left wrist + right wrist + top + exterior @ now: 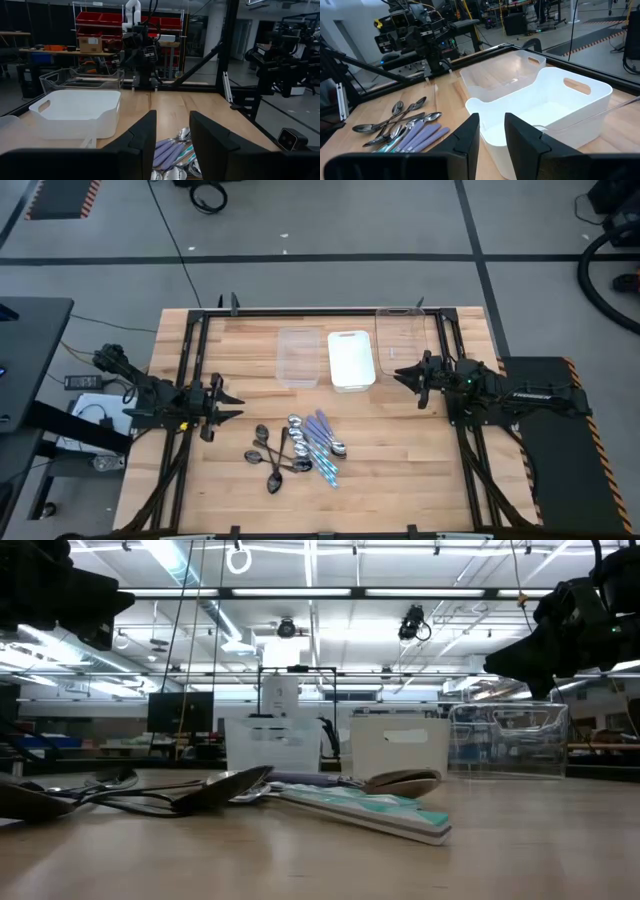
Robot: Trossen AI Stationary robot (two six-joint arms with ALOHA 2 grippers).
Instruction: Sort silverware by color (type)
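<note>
Dark, silver, purple and light-blue-handled spoons (298,450) heaped on table (400,470); both arms' jaws spread, empty.

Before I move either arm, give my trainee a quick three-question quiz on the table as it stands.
1. True or false: the white tray already holds spoons.
2. How many trays stand along the table's far side?
3. The spoons lie: A) in one pile on the wood, B) in the clear tray, C) between the left gripper's fingers.

Key: 1 false, the white tray is empty. 2 three: two clear, one white. 3 A; both the left gripper and right gripper are open and hold nothing.
</note>
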